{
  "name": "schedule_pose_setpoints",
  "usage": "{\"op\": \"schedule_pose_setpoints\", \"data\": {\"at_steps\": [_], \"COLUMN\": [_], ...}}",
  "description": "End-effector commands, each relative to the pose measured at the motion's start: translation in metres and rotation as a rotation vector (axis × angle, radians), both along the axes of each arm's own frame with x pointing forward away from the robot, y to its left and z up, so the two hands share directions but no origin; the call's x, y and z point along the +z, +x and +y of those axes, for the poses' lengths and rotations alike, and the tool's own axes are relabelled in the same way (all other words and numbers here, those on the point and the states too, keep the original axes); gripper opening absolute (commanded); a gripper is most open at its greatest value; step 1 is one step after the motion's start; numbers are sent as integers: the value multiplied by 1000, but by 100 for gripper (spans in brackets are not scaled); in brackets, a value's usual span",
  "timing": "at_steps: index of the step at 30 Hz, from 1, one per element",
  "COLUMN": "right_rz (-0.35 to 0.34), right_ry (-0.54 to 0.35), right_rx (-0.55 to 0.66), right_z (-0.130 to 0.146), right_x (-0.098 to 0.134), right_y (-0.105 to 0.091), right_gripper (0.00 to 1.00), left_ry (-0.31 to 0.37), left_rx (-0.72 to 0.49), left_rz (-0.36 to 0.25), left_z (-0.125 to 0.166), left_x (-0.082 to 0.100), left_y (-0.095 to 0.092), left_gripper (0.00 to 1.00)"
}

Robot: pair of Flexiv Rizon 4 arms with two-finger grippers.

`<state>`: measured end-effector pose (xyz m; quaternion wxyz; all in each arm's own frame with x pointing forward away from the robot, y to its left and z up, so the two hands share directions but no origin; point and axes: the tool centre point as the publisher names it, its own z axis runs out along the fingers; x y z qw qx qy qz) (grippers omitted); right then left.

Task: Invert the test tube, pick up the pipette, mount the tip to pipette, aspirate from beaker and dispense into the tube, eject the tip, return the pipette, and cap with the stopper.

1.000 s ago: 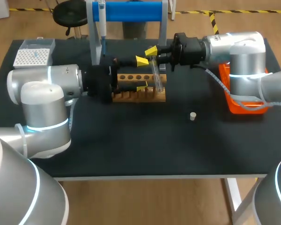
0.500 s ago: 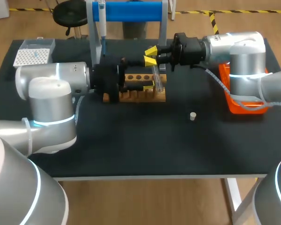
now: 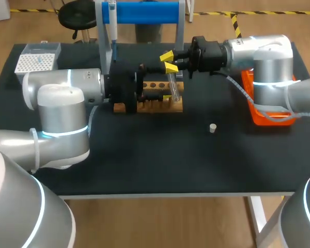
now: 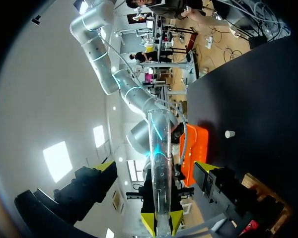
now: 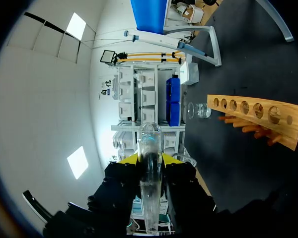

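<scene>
Two yellow fingertips [image 5: 132, 159] of the right gripper [image 5: 151, 158] are pinching the tube [image 5: 150, 198] near one end, pressing on it from opposite sides and holding it in the air, off the rack [image 3: 155, 106]. Seen from above, the tube is slanting over the rack's right end. The left gripper [image 4: 155, 166] is facing the right one with its fingers spread wide. The tube is passing between them without touching either.

The stopper [image 3: 212, 127] is lying alone on the table [image 3: 144, 160], well apart from the rack, on the right arm's side. The pipette [image 3: 112, 26] is hanging on the blue stand [image 3: 144, 11] behind the rack. The beaker [image 5: 198, 110] is standing near one end of the rack. The tip box [image 3: 36, 62] is sitting at the far left corner, and an orange bin [image 3: 261, 116] is showing under the right arm.
</scene>
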<state>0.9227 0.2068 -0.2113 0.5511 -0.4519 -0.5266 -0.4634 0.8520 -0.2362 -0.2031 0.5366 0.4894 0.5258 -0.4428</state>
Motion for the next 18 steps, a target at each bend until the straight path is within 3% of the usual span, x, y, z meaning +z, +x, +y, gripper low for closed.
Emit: {"op": "schedule_pose_setpoints", "data": {"at_steps": [1, 3, 12, 13, 14, 18], "right_rz": [-1, -1, -1, -1, -1, -1], "right_ry": [-2, -2, -2, -2, -2, -2], "right_rx": [2, 2, 2, 2, 2, 2], "right_z": [-1, -1, -1, -1, -1, -1], "right_x": [0, 0, 0, 0, 0, 0], "right_y": [0, 0, 0, 0, 0, 0], "right_gripper": [0, 0, 0, 0, 0, 0], "left_ry": [2, 1, -5, -5, -5, -6], "left_rx": [9, 8, 1, -1, -1, -2], "left_rz": [-4, -5, -3, -3, -3, -2], "left_z": [-4, -4, -4, -4, -4, -4], "left_x": [1, 1, 1, 1, 1, 1], "left_y": [-2, -2, -4, -4, -4, -4], "left_gripper": [98, 87, 73, 56, 48, 45]}}
